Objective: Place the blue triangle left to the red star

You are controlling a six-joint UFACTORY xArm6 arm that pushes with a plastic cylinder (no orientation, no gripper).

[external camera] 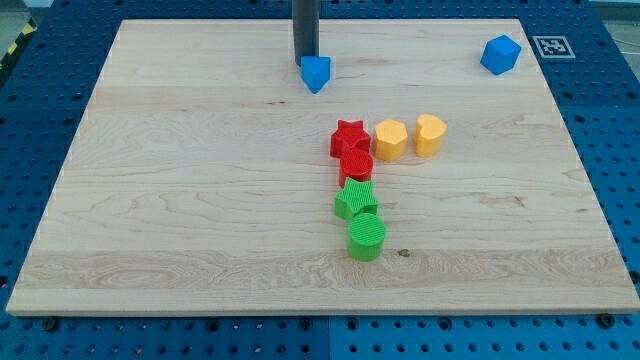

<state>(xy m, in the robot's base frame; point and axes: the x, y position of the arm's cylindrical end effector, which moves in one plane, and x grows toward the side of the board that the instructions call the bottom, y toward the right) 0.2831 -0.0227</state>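
Observation:
The blue triangle [316, 73] lies near the view's top, a little left of centre. My tip [306, 59] touches its upper left side, just above it. The red star [349, 137] sits near the board's middle, below and slightly right of the triangle. The triangle and the star are well apart.
A red round block [356, 166] touches the star from below, then a green star [355, 199] and a green cylinder [366, 237]. A yellow hexagon [390, 139] and a yellow heart [429, 134] stand right of the star. A blue cube [500, 54] sits at top right. The wooden board [180, 200] ends on all sides.

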